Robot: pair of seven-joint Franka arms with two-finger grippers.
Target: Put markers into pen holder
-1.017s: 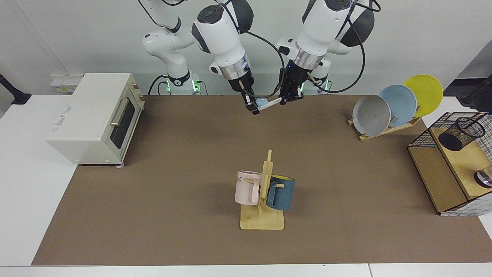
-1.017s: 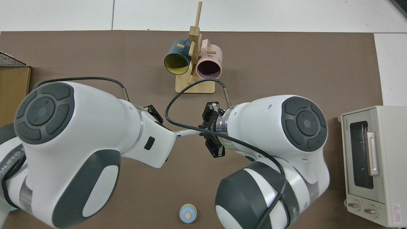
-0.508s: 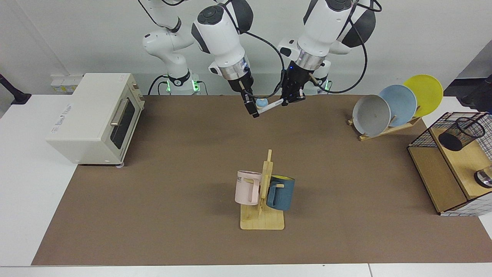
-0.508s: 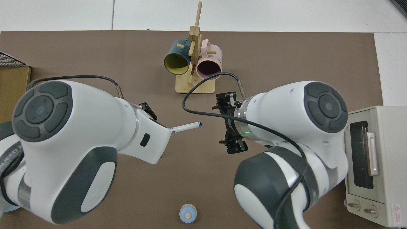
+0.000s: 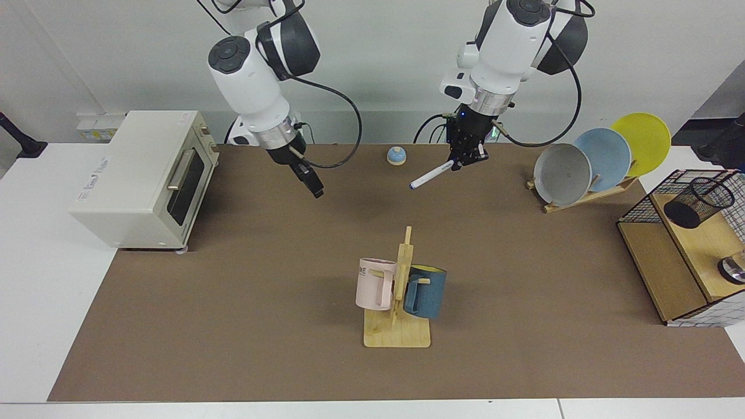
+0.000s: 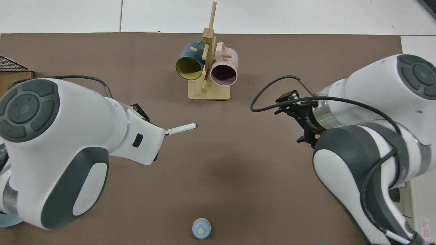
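One marker (image 5: pixel 430 174) only, hanging tilted above the mat, pinched by the left gripper (image 5: pixel 464 161); right gripper (image 5: pixel 315 189) hovering apart, finger spread unclear; pen holder (image 5: pixel 696 202) sitting in the basket (image 5: pixel 637 205).

right gripper (image 5: pixel 314 187): I see it has let go of the marker (image 5: pixel 429 174) and pulled away toward the toaster oven (image 5: pixel 145 177); left gripper (image 5: pixel 464 160): now carries the marker alone, shifted toward the plates (image 5: pixel 605 157)

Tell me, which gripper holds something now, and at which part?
The left gripper holds the marker by its upper end; the right gripper holds nothing.
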